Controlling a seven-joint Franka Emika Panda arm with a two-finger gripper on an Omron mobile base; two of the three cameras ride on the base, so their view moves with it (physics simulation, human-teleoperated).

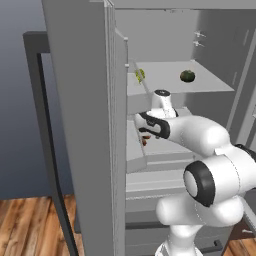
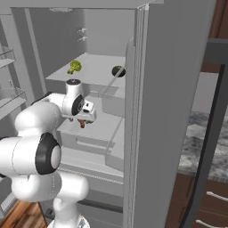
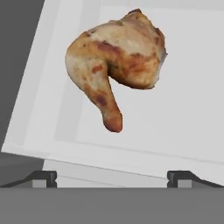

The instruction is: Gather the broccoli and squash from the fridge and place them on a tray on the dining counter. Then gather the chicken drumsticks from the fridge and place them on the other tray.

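A browned chicken drumstick (image 3: 116, 61) lies on a white shelf inside the open fridge (image 1: 85, 100), just ahead of my gripper (image 3: 112, 178). The gripper is open and empty, its two dark fingertips (image 3: 43, 177) standing wide apart short of the meat. In the right base view the hand hangs over the same drumstick (image 2: 82, 124) on the middle shelf. On the shelf above sit the broccoli (image 1: 140, 75) to the left and the dark green round squash (image 1: 187, 76) to the right. The right base view shows the broccoli (image 2: 74, 67) and the squash (image 2: 118, 71) too.
The open left fridge door (image 1: 95, 150) stands close beside the arm, and the right door (image 2: 173, 111) hems in the other side. Door bins (image 2: 9, 95) line the left door. A grey marbled counter (image 2: 200, 138) lies to the right, behind the door.
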